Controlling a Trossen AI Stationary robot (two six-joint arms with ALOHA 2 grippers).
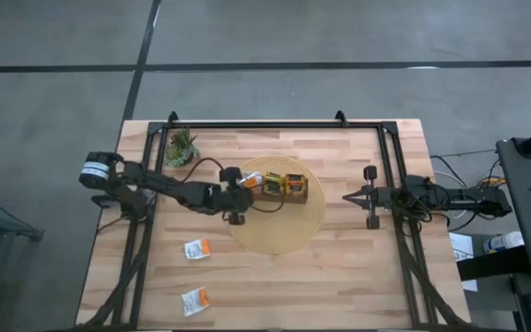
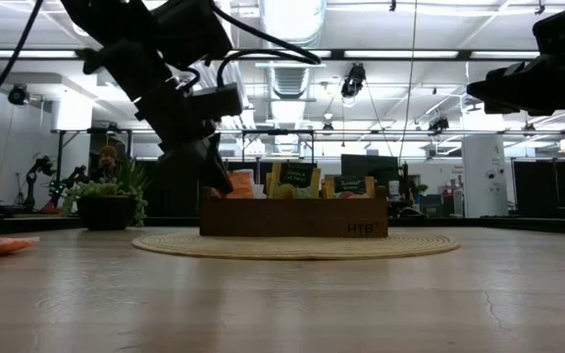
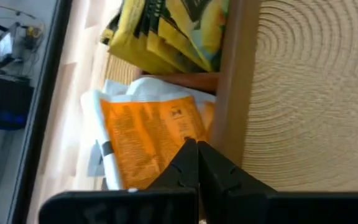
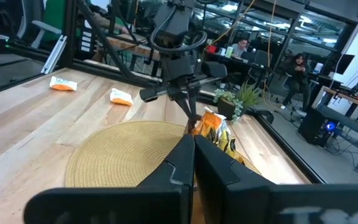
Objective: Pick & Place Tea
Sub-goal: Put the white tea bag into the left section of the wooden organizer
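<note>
A brown divided tray [image 1: 271,195] stands on a round woven mat [image 1: 275,231]. Yellow and dark sachets [image 3: 173,31] stand upright in it. My left gripper [image 3: 197,148] is at the tray's left end, shut on an orange and white sachet [image 3: 148,134] that sits in the end compartment. In the low view the gripper [image 2: 224,183] slants down beside that sachet [image 2: 240,183]. Two more orange and white sachets [image 1: 197,249] [image 1: 194,300] lie flat on the table near its near-left part. My right gripper [image 1: 347,196] waits shut, right of the mat, above the table. My left gripper pinches the orange and white sachet between its two fingers at the edge [image 3: 182,138] nearest the tray's wall [image 3: 232,93]. The fingers [image 4: 190,112] slant down from above and from the table's left. The sachet leans inside the tray's left end compartment.
A small green potted plant [image 1: 181,148] stands at the far left of the table, close behind my left arm. A black frame [image 1: 275,124] runs along the far edge and both sides. Bare wood lies near and right of the mat.
</note>
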